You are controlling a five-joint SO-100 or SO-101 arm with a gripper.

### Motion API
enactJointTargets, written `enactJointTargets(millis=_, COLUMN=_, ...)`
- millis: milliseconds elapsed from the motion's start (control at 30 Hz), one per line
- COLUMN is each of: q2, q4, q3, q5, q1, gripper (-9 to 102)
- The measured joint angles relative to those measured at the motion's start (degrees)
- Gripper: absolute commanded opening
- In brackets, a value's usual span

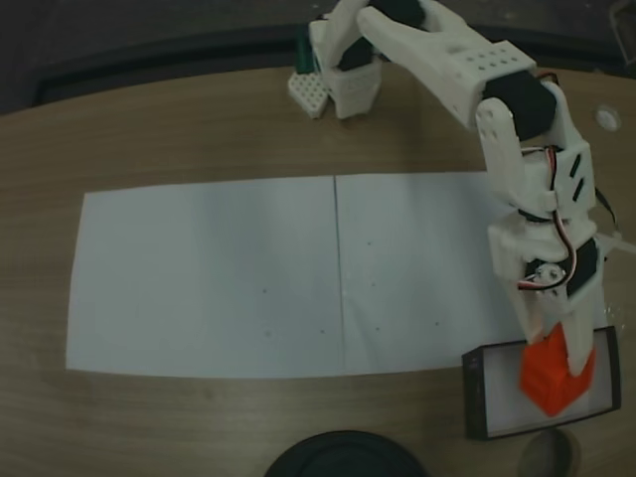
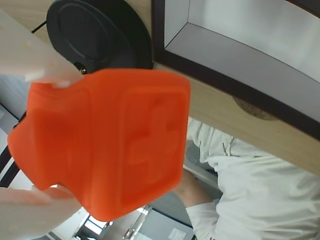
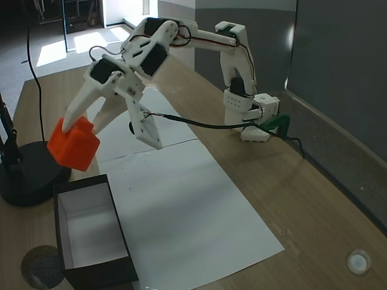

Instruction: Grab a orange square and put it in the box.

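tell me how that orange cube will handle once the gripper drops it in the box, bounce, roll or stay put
The orange cube looks like stiff moulded plastic with flat faces, so it will probably land and settle rather than roll. Its rounded edges could let it tip over once. It seems light, since the gripper holds it in the air above the box with only its fingertips, so a small bounce is possible.

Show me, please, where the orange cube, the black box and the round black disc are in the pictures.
orange cube (image 3: pixel 74 145): a fixed view, on its side face, held between the fingers.
black box (image 3: pixel 97 266): a fixed view, on its near black wall.
round black disc (image 2: pixel 95 35): wrist view, on its flat top.
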Motion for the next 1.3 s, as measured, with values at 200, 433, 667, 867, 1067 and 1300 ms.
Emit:
enactJointTargets(millis=200, q2=-11.1, q4=1.0, q3=-8.3, q5=0.1, q1=-1.1, gripper=4)
enactJointTargets(millis=433, q2=-13.4, q4=9.9, q3=-12.0, q5=0.1, q1=-4.7, gripper=4)
enactJointTargets(millis=667, q2=-13.4, q4=10.7, q3=-12.6, q5=0.1, q1=-5.2, gripper=6)
enactJointTargets(millis=867, q2=-13.4, q4=12.4, q3=-12.7, q5=4.0, q1=-4.5, gripper=25)
enactJointTargets(millis=1067, q2=-13.4, q4=13.0, q3=-12.7, q5=4.3, q1=-3.3, gripper=26)
enactJointTargets(millis=1300, q2=-11.4, q4=20.5, q3=-18.5, q5=1.1, q1=-2.5, gripper=3)
